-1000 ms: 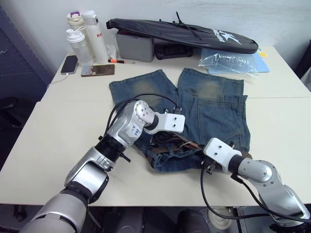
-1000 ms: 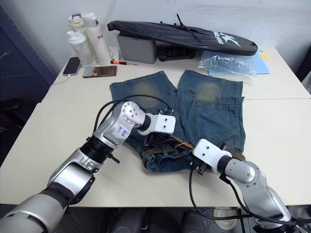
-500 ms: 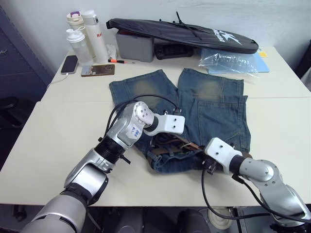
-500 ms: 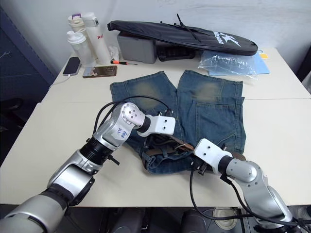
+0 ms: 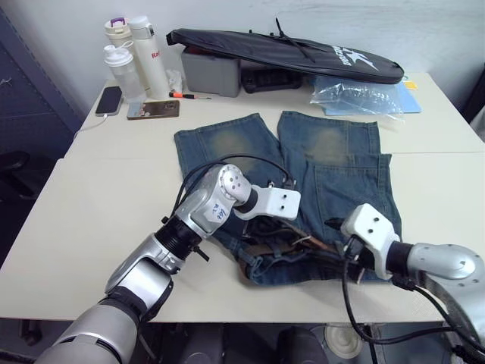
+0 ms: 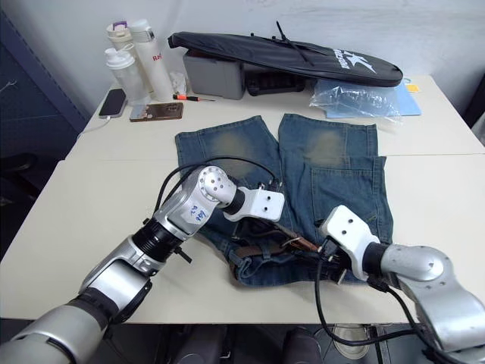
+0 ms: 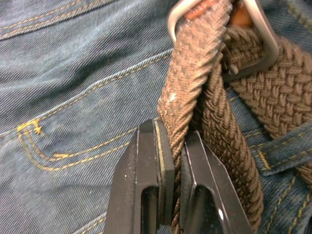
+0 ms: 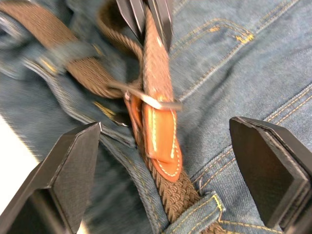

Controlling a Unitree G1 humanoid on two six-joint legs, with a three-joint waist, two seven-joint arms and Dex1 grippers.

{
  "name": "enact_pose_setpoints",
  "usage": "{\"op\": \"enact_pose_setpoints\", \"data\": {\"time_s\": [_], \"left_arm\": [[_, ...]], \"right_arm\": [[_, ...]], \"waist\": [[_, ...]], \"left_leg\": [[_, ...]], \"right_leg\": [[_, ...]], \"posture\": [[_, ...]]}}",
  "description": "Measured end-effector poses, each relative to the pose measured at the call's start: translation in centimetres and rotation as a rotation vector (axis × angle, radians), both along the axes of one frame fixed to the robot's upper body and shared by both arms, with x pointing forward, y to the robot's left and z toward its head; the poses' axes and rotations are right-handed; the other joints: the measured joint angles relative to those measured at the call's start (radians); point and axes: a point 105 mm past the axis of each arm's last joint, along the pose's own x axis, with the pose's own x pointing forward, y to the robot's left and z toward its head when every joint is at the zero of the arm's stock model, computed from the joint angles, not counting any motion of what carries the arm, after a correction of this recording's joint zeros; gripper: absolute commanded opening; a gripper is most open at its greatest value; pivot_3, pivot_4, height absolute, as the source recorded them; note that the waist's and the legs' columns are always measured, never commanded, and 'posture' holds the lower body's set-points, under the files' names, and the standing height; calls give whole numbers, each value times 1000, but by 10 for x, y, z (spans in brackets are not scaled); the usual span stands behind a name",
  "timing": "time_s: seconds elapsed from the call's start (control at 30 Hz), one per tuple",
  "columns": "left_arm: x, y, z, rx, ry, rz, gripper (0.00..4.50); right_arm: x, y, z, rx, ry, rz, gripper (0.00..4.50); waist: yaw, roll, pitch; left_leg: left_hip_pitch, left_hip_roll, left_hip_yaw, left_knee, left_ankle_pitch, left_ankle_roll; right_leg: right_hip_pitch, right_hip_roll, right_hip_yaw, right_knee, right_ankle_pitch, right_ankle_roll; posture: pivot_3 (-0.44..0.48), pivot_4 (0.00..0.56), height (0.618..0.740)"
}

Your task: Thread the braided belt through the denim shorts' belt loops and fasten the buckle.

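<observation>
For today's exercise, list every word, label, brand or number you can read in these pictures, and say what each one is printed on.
Red lettering on the tall white bottle: begins "RA", the rest is cut off.
White logo with a star on the long black bag: too small to read.
Blue handwriting on the left arm's white sticker: too blurred to read.

Both arms are silver-grey metal segments with black joint rings, white blocky wrist housings and looping black cables. The left forearm bears a handwritten label. Flat black fingers (image 7: 155, 175) show lengthwise grooves.
</observation>
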Motion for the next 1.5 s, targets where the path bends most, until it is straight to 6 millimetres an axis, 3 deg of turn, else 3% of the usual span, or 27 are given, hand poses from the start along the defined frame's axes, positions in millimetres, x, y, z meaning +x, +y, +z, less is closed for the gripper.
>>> {"op": "enact_pose_setpoints", "data": {"time_s": [0.17, 0.33, 0.5, 0.67, 1.03, 1.33, 1.5], "left_arm": [[0, -1, 0, -5, 0, -3, 0], [1, -2, 0, -12, -6, 5, 0], [0, -5, 0, -31, 25, 36, 2085], [-1, 0, 2, -42, 85, 68, 4446], [-22, 35, 40, -78, 270, 54, 4481], [-33, 43, 55, -156, 416, 64, 4481], [-30, 76, 80, -262, 468, 166, 4481]], "right_arm": [[-5, -5, 11, 43, 43, -12, 4456], [-3, -21, 25, -27, 8, -43, 4456], [-4, -23, 25, -45, 19, -37, 4500], [-4, -24, 26, -64, 14, -24, 4500], [-5, -21, 21, -63, 32, -11, 4500], [-4, -19, 20, -106, 32, 9, 4500], [-3, -14, 19, -138, 18, 45, 4500]], "waist": [[1, 0, 0], [1, -1, 1], [1, -2, 1], [0, -2, 1], [-2, -1, 1], [-3, -1, 1], [-10, 0, 0]], "left_leg": [[0, 0, 0, 0, 0, 0], [0, 0, 0, 0, 0, 0], [0, 0, 0, 0, 0, 1], [0, 0, 0, -1, 0, 1], [0, 0, 0, -1, 0, 0], [0, 0, 0, -1, 0, 0], [1, 1, 0, -2, 0, 0]], "right_leg": [[0, 0, 0, -1, 0, 0], [0, 0, 0, -2, 0, 0], [1, 0, 0, -2, 0, 0], [1, 0, 0, -2, 0, 0], [1, 0, 0, -3, 0, 0], [1, 0, 0, -3, 0, 0], [1, 1, 0, -3, 0, 0]], "posture": [[0, 150, 656], [0, 150, 656], [0, 150, 656], [0, 150, 656], [0, 150, 656], [0, 150, 656], [0, 150, 656]]}}
